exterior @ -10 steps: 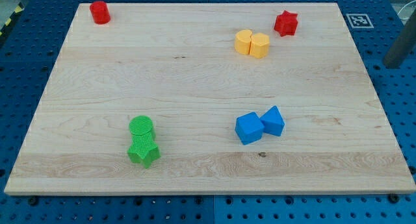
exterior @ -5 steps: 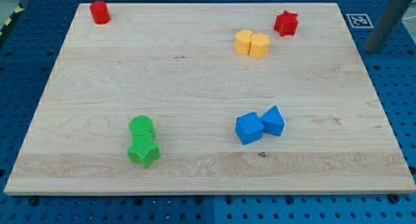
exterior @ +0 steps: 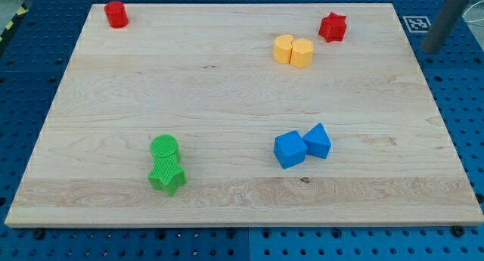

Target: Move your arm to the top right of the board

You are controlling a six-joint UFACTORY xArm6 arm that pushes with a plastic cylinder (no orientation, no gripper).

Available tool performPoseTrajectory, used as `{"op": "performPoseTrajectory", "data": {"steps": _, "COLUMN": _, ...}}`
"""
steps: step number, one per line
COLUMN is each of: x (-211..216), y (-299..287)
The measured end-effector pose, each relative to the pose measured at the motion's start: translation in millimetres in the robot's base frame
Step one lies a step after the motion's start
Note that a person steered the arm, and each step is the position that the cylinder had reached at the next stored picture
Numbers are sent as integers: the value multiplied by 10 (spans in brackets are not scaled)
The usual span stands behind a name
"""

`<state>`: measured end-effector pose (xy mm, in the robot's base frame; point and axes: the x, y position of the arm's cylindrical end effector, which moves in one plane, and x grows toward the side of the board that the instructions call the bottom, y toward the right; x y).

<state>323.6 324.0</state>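
My tip (exterior: 432, 51) is at the view's upper right, just off the right edge of the wooden board (exterior: 227, 102), over the blue perforated table. The nearest block is the red star (exterior: 332, 27), well to the tip's left. Two yellow blocks (exterior: 293, 51) stand touching, left of the star. A red cylinder (exterior: 116, 13) sits at the top left corner. A blue cube (exterior: 290, 149) and a blue angular block (exterior: 318, 141) touch at lower centre-right. A green cylinder (exterior: 164, 149) and a green star (exterior: 168, 176) touch at lower left.
A black-and-white marker tag (exterior: 416, 23) lies on the blue table just off the board's top right corner, left of and above my tip. The blue perforated table (exterior: 461, 125) surrounds the board on all sides.
My rod has moved left and up along the view's right side, from beyond the board's right edge toward its top right corner. No block has moved.
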Motion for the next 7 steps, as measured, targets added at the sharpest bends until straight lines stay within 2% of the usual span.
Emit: {"op": "performPoseTrajectory", "data": {"steps": 7, "x": -176, "y": -422}}
